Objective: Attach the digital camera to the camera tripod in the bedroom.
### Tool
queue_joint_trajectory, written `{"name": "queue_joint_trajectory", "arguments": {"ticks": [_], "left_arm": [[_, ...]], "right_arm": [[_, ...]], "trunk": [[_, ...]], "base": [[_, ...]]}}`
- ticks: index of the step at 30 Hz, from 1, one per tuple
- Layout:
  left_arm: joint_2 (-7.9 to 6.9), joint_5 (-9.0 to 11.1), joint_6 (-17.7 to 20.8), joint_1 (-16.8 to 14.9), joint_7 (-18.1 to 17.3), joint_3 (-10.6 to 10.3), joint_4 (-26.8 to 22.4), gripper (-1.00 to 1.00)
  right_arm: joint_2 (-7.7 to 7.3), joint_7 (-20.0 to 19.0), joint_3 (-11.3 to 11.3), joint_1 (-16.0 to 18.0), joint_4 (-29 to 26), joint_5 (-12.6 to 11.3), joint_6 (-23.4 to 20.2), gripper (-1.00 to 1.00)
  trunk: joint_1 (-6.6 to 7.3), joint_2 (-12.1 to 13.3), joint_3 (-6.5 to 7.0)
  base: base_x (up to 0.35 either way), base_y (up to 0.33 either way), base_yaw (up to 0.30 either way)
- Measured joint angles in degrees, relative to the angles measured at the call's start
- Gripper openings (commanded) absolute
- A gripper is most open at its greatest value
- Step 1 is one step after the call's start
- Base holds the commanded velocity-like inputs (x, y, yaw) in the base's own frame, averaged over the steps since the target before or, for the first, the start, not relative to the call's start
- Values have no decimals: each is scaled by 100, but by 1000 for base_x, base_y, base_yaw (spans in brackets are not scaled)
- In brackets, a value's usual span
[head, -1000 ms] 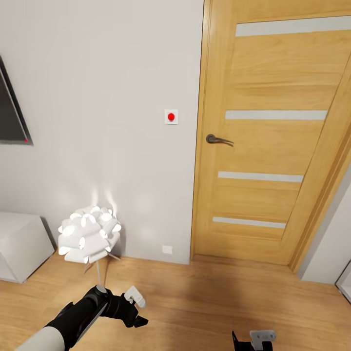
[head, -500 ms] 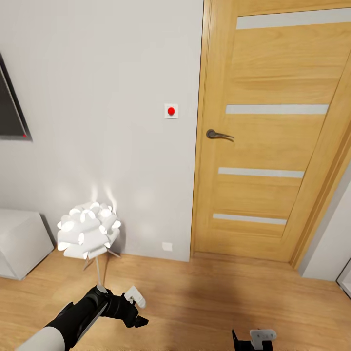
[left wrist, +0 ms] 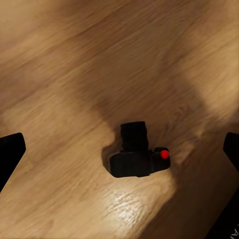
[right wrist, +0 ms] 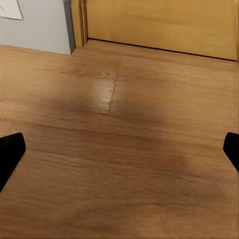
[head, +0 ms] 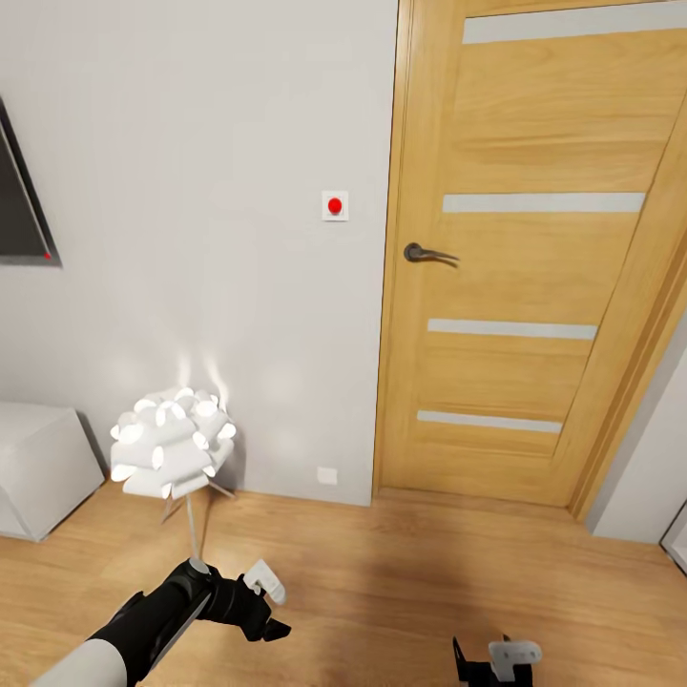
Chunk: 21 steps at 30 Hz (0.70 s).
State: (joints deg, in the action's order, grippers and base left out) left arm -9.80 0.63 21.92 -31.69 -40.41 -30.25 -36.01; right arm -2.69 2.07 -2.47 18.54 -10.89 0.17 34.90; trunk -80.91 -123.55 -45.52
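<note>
Head view: a white flower-shaped lamp (head: 170, 451) glows on thin legs against a pale grey wall (head: 191, 191), beside a closed oak door (head: 534, 267) with a dark lever handle (head: 427, 254) and a red-dotted wall switch (head: 335, 205). A grey box (head: 38, 468) and a dark screen (head: 19, 205) are cut off at the frame edge. On the light wood floor (head: 382, 572), the left gripper (head: 265, 603) hangs spread and empty; the right gripper (head: 496, 660), partly cropped, also shows fingers apart. Left wrist view finds the digital camera (left wrist: 137, 158) lying on the floor, untouched between the dark fingertips (left wrist: 10, 149), red button showing.
</note>
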Motion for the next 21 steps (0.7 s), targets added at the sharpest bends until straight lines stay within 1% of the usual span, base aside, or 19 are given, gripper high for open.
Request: {"name": "queue_joint_trajectory", "arguments": {"ticks": [1,2,3,5,7,10,13,16,17,19,20,21], "left_arm": [[0,0,-2,0,-1,-2,0,100],[-3,0,-4,0,-1,-2,-3,100],[-4,0,-5,0,-2,0,-4,100],[-11,1,-8,0,-2,7,-77,100],[-29,2,0,0,2,21,-266,100],[-71,1,17,0,4,30,-474,100],[-101,3,26,0,-1,35,-639,100],[-119,7,43,0,-3,37,-908,100],[-125,9,51,0,-3,42,-1026,100],[-130,9,58,0,-3,61,-1114,100],[-131,12,62,0,-3,100,-1168,100],[-131,12,63,0,-5,130,-1191,100]], "right_arm": [[1,5,0,-2,8,0,99,100],[2,13,0,-3,25,0,326,100],[3,18,2,-3,34,0,452,100],[11,97,17,-3,49,-7,1060,100],[19,181,32,-3,37,-8,1898,100],[31,220,32,-3,-116,-1,2490,100],[36,226,31,-1,-365,-2,2497,100],[41,228,28,2,-922,1,2497,100],[42,228,28,5,-1279,6,2497,100],[43,229,29,5,-1685,4,2497,100],[43,226,29,10,-2059,8,2471,100],[41,224,31,18,-2250,4,2283,100]], "trunk": [[-22,-40,-18],[-44,-80,-36],[-66,-120,-54],[-110,-201,-90],[-154,-281,-125],[-220,-401,-179],[-286,-521,-233],[-351,-642,-287],[-373,-682,-304],[-417,-762,-341],[-439,-803,-358],[-461,-842,-377]], "base": [[0,0,0],[0,0,0],[0,0,0],[0,0,0],[0,0,0],[0,0,0],[0,0,0],[0,0,0],[0,0,0],[0,0,0],[0,0,0],[0,0,0]]}}
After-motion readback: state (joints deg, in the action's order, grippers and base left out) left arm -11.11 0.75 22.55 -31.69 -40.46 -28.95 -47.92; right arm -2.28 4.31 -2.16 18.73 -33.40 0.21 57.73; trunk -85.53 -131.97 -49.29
